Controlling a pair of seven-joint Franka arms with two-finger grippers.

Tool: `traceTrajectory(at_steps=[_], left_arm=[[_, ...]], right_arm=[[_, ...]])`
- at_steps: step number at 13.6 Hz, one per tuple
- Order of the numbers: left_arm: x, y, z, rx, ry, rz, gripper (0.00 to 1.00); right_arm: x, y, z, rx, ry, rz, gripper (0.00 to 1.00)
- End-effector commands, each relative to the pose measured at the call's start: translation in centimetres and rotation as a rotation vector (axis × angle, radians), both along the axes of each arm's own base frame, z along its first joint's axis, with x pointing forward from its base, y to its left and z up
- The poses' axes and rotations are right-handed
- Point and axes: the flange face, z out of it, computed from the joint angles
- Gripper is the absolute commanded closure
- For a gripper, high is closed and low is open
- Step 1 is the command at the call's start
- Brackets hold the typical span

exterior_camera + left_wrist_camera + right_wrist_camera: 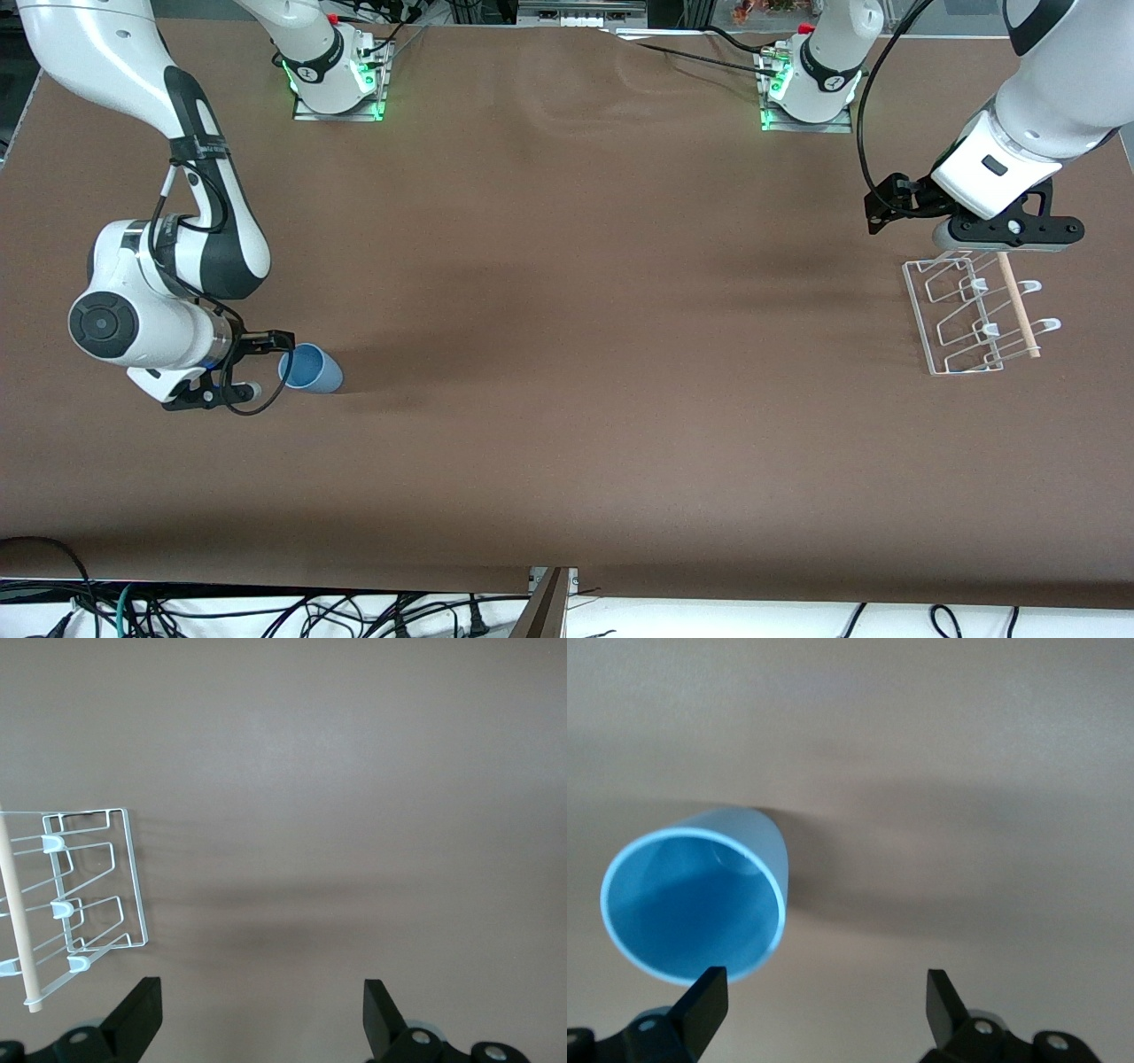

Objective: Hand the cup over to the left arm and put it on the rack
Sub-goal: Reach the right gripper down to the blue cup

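- The right gripper had its jaws spread wide and grasped nothing; only the two black fingertips rose into the right wrist view, the rest of the fingers being cut off at the frame edge.
- The cup stood upright on the table, its open mouth turned toward that gripper. One fingertip overlapped the cup's rim in the right wrist view, but whether it touched the rim could not be made out.
- In the front view the right gripper sat low at the right arm's end of the table, just beside the cup, and its fingers were largely hidden by the wrist and a looping black cable.
- The cup's closed base could not be seen in the right wrist view, as only the mouth, the interior and part of the wall showed.
- The left gripper also stood released, jaws apart with bare table between them, and its fingers were cropped in the left wrist view.
- In the front view the left gripper hung over the end of the rack farther from the camera, and its fingertips were concealed beneath the gripper body.
- The rack rested at the left arm's end of the table, well apart from the cup, with its wooden dowel lying across the wire loops; in the left wrist view part of the rack ran out of frame.
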Motion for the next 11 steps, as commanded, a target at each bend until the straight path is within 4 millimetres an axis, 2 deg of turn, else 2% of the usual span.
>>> traceTrajectory(at_steps=[1,5,6,8,9,10,11], left_arm=[[0.2,-0.2,0.5,0.028,-0.001,0.002,0.0],[0.1,-0.1,0.5,0.03,0.005,0.003,0.0],[0.2,-0.2,0.6,0.03,0.003,0.002,0.0],[0.6,-0.2,0.8,0.027,-0.001,0.0,0.0],[0.6,-0.1,0.8,0.028,0.002,0.002,0.0],[0.6,-0.1,0.7,0.028,0.004,0.002,0.0],[0.5,-0.1,0.7,0.027,0.007,0.002,0.0]], right_arm=[[1.9,1.1,-1.1,0.006,-0.016,-0.036,0.01],[2.4,2.3,-2.3,0.0,-0.013,-0.057,0.02],[2.3,2.2,-2.8,-0.001,-0.008,-0.058,0.15],[2.2,2.5,-3.2,0.049,0.003,-0.096,0.7],[2.2,2.8,-3.5,0.083,0.009,-0.117,0.87],[2.2,2.6,-3.5,0.091,0.011,-0.126,1.0],[2.2,2.6,-3.6,0.091,0.013,-0.126,1.0]])
